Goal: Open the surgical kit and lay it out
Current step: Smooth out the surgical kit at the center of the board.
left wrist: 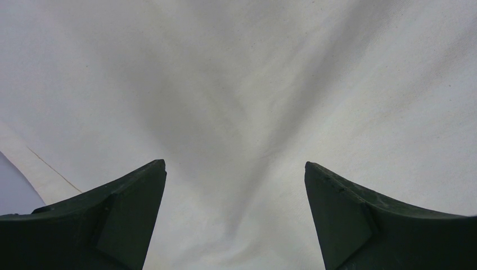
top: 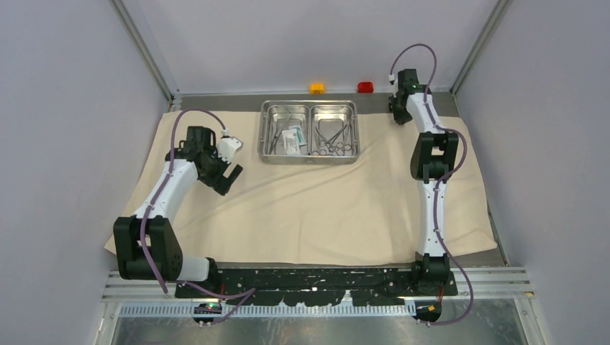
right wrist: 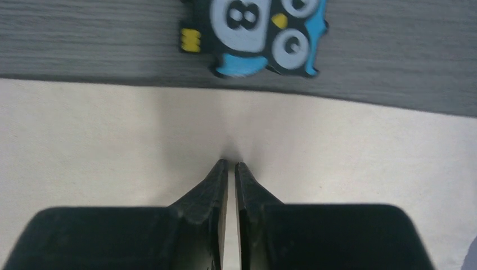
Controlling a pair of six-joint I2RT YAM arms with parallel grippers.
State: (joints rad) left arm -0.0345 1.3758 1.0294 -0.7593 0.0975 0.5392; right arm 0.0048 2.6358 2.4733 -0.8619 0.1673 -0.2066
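Left hand (left wrist: 235,169): fingers wide apart, holding nothing, beige cloth (top: 309,208) directly beneath. Right hand (right wrist: 232,164): fingers narrow, a thin slit between them, tips at the cloth's edge; whether it grips the cloth cannot be told. Owl gadget (right wrist: 259,34) sits just beyond on the desk (right wrist: 84,45). Steel tray (top: 309,161) rests on the cloth between the hands.

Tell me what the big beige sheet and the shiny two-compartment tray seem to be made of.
Big beige sheet: woven fabric, matte, perhaps cotton; soft creases and a stitched hem show in the left wrist view. Shiny two-compartment tray: metal, likely polished stainless steel, judging by bright glints on its walls.
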